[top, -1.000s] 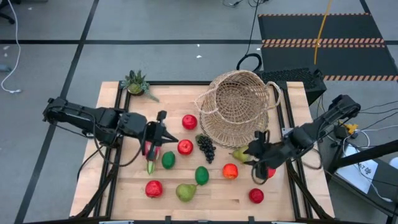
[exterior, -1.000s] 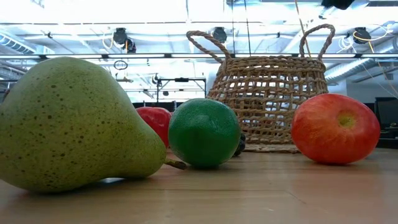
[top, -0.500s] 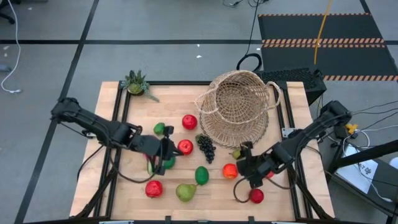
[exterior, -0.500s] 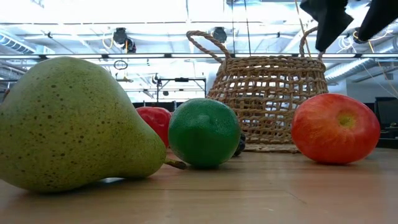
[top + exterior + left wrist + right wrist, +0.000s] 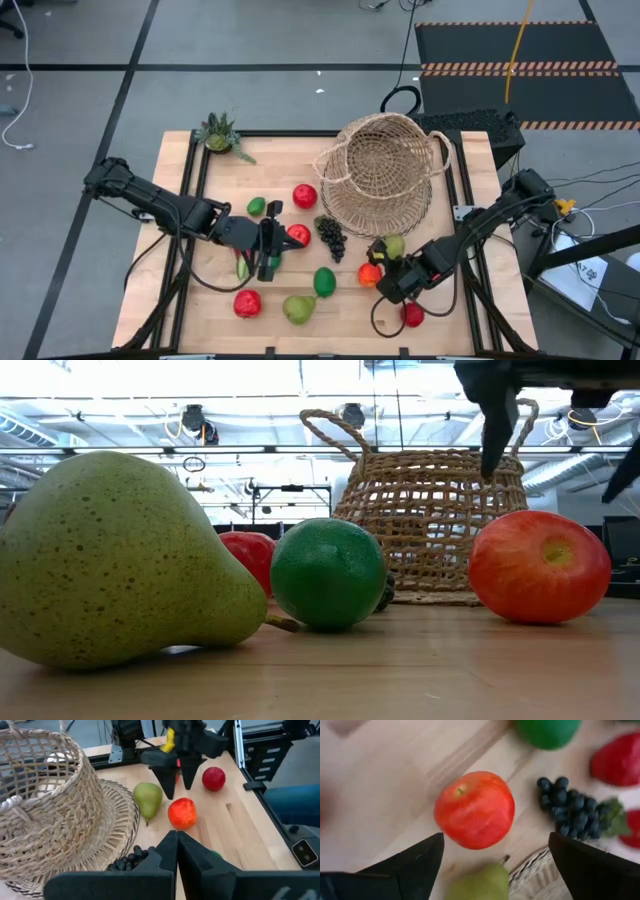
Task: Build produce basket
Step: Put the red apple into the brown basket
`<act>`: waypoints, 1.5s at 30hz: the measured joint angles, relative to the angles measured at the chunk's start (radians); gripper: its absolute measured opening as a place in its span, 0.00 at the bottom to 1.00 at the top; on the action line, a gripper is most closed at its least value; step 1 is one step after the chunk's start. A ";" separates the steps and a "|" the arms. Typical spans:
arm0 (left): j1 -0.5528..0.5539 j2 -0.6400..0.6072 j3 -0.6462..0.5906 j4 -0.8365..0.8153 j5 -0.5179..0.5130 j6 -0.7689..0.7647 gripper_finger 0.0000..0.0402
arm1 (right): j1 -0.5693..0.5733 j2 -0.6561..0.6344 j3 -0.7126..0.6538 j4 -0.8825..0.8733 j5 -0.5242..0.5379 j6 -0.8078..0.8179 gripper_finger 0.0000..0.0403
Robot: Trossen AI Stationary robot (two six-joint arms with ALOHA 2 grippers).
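The tan wicker basket (image 5: 383, 172) stands on the far right of the table, handles up (image 5: 430, 510). Toy produce lies loose on the wood in front of it. My right gripper (image 5: 381, 268) hangs open just above an orange-red apple (image 5: 474, 810), one finger on either side (image 5: 497, 430), touching nothing. A pear (image 5: 148, 799) lies beside that apple. My left gripper (image 5: 176, 845) is shut and empty, high over the table's middle (image 5: 268, 242), next to a red apple (image 5: 298, 235) and dark grapes (image 5: 331, 236).
Nearer the front edge lie a lime (image 5: 324, 282), a pear (image 5: 298, 308) and two red apples (image 5: 247, 302) (image 5: 412, 315). Another lime (image 5: 257, 207) and red apple (image 5: 305, 196) lie mid-table. A small potted plant (image 5: 218, 133) stands at the far left corner.
My right gripper has come down and toward the table's left, from beside the pear to over the orange-red apple, rolling its wrist and opening wider. My left gripper has moved toward the table's right and slightly down, staying shut and uncovering a lime behind it.
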 joint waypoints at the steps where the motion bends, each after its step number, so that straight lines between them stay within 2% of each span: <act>1: 0.000 0.000 0.000 0.005 -0.005 0.000 0.02 | 0.000 0.000 -0.013 0.009 -0.004 -0.047 0.90; 6: 0.003 0.000 0.000 0.025 -0.012 0.012 0.02 | 0.000 0.000 -0.074 0.068 -0.004 -0.261 0.92; 12: 0.003 0.000 0.000 0.043 -0.013 0.060 0.02 | -0.023 0.000 -0.141 0.201 -0.006 -0.407 0.93; 15: 0.003 0.000 0.000 0.043 -0.013 0.068 0.02 | -0.037 0.000 -0.168 0.248 -0.013 -0.450 0.93; 23: 0.003 0.000 0.000 0.043 -0.013 0.066 0.02 | -0.080 -0.001 -0.222 0.395 -0.142 -0.506 0.93; 31: 0.003 0.000 0.000 0.043 -0.012 0.065 0.02 | -0.105 -0.001 -0.294 0.557 -0.217 -0.473 0.93; 45: 0.003 0.000 0.000 0.086 -0.011 0.064 0.02 | -0.091 -0.010 -0.323 0.685 -0.216 -0.144 0.83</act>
